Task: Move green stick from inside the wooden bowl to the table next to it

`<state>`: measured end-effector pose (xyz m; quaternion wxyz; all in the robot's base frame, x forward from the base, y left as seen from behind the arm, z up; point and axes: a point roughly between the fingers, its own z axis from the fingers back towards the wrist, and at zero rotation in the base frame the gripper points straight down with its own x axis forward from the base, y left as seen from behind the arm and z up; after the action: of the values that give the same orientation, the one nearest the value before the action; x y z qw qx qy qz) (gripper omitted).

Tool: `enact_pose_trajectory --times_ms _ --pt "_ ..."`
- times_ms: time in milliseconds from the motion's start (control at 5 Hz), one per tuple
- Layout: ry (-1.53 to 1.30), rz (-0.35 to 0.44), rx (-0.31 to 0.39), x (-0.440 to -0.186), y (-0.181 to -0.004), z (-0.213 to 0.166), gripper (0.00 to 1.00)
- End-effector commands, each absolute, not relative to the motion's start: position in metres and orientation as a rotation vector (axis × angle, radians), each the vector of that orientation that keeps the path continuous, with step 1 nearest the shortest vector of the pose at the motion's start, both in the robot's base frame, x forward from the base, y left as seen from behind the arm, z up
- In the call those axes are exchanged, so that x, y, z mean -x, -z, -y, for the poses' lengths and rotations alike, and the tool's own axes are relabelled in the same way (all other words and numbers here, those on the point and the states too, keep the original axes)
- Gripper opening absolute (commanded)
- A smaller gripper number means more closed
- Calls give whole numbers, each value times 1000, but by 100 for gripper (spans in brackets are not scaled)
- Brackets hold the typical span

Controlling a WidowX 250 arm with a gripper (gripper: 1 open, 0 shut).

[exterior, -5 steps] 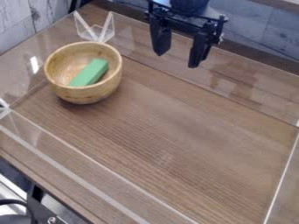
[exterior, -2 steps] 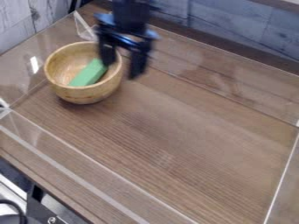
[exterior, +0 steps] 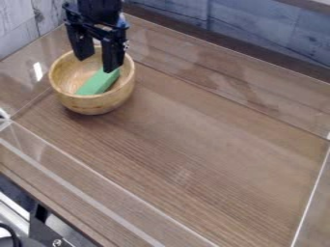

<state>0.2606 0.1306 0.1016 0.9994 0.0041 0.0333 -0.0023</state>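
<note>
Hovering over the wooden bowl (exterior: 95, 102) with the tool (exterior: 98, 66) spread wide, gripping nothing. Leaning inside that bowl, against its right-hand wall in the view: the green stick (exterior: 98, 83). Risking a knock on the thick rim if descending off-centre, perhaps tipping or dragging the bowl. Risking a skewed pinch too, from closing across the slanting bar badly. Running close to the clear wall (exterior: 48, 32) on the far left; offering far more room, the bare desk (exterior: 194, 135) stretching right and nearer the camera.
</note>
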Motion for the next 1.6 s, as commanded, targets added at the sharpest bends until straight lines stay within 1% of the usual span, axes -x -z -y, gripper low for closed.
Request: enact_pose_trajectory --times_ms 0,400,800,1200,1400 --pt "-28 -17 -36 -276 -108 -143 100" --pt "-99 -21 -34 -279 -96 -146 100" --pt "-137 -27 -41 -283 -65 -153 100" --pt "-179 -43 -46 -280 -61 -163 100" --pt "-260 -48 -43 -288 -58 -169 100"
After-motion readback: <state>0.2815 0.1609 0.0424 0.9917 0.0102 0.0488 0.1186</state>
